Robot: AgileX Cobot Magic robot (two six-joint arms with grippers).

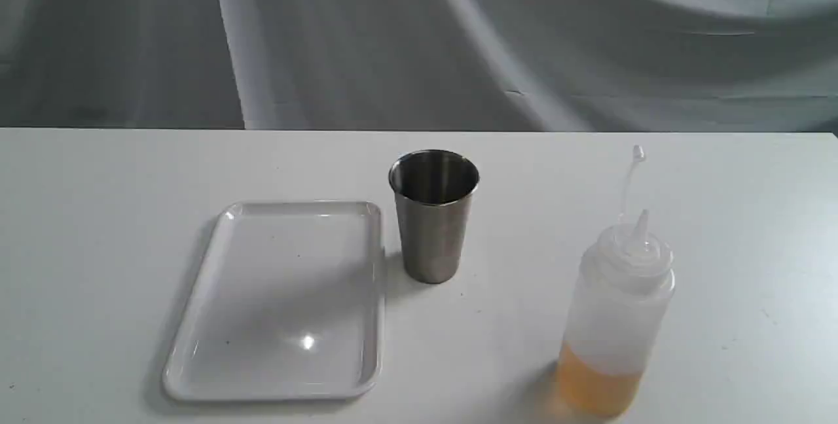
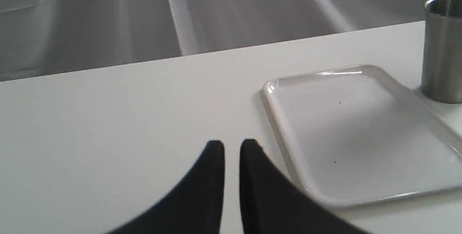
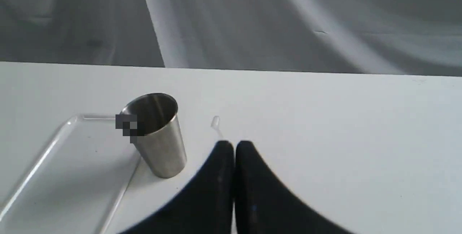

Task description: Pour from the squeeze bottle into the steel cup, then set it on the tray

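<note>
Left gripper [image 2: 232, 146] hangs over the table [image 1: 98, 214] just beside the tray [image 1: 275, 293], fingers almost together, gripping nothing. Right gripper [image 3: 234, 144] is pressed closed and empty. The bottle [image 1: 615, 319] stands upright on the table, amber liquid low inside, its cap [image 3: 215, 120] showing just past that gripper. The cup [image 1: 433, 221] stands between bottle and tray, nearer the tray.

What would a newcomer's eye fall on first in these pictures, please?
The squeeze bottle stands at the near right of the exterior view, amber liquid in its bottom and its tethered cap sticking up off the nozzle. The steel cup stands upright mid-table, just right of the glossy white tray.
</note>
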